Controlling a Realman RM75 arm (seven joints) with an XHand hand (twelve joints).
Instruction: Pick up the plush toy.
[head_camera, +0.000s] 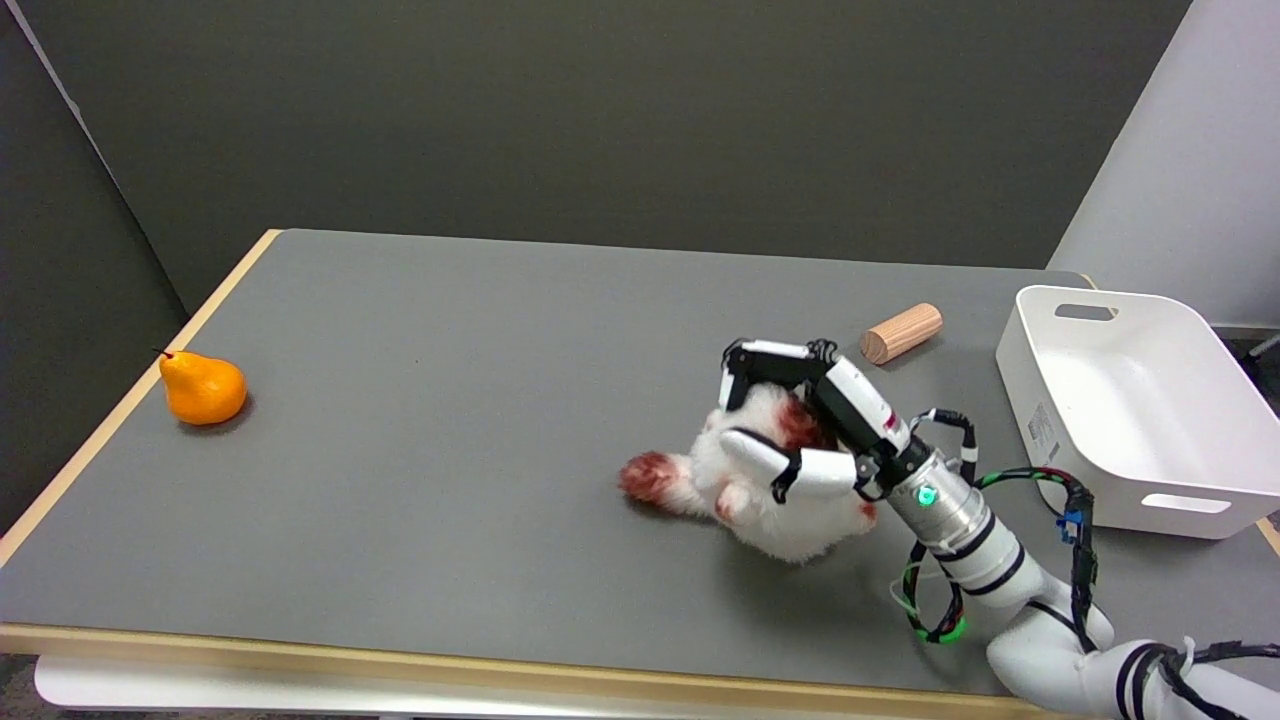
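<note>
A white plush toy (745, 490) with dark red patches lies on the grey table (450, 400), right of the middle. My right hand (810, 420) reaches in from the lower right and wraps over the toy's top. Its fingers curl around the far side and the thumb presses the near side, so it grips the toy. One red-tipped limb of the toy (648, 476) sticks out to the left. Whether the toy still touches the table I cannot tell.
A short wooden cylinder (901, 333) lies just behind the hand. A white plastic bin (1040, 400) stands at the right edge. An orange pear (203, 388) sits near the left edge. Dark partition walls stand behind the table.
</note>
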